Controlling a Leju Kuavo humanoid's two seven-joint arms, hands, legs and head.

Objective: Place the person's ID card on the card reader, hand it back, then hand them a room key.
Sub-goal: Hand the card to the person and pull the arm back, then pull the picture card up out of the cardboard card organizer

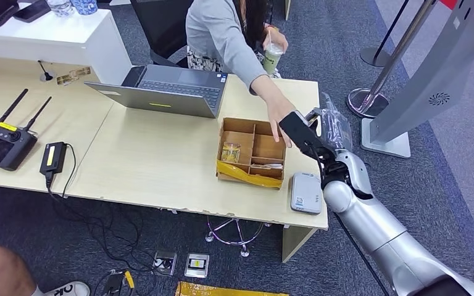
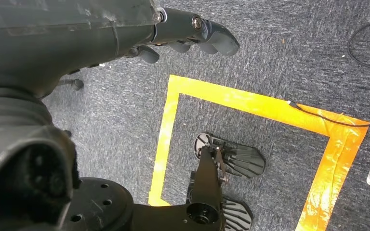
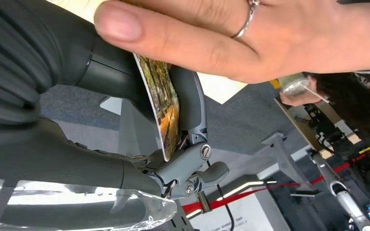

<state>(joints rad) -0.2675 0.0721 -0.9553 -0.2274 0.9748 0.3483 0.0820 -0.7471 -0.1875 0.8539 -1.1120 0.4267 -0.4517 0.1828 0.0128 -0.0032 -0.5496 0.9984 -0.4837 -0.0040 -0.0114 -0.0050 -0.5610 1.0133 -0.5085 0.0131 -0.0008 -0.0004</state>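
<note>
My right hand (image 1: pixel 324 143) is raised over the desk's right end and pinches a card (image 1: pixel 295 129). In the right wrist view the card (image 3: pixel 166 103) has a colourful printed face and sits between my thumb and fingers (image 3: pixel 191 103). A person's hand (image 1: pixel 279 116) reaches across the desk and grips the same card; that hand (image 3: pixel 250 33) wears a ring. The grey card reader (image 1: pixel 305 192) lies on the desk's front right corner, below my hand. My left hand (image 2: pixel 125 29) hangs over the floor and holds nothing.
A compartmented cardboard box (image 1: pixel 251 151) with a small printed card (image 1: pixel 230 152) inside stands left of the reader. A laptop (image 1: pixel 166 91) sits behind it, a controller (image 1: pixel 3 143) and charger (image 1: pixel 53 157) at the desk's left. A stanchion base (image 1: pixel 365 98) stands right.
</note>
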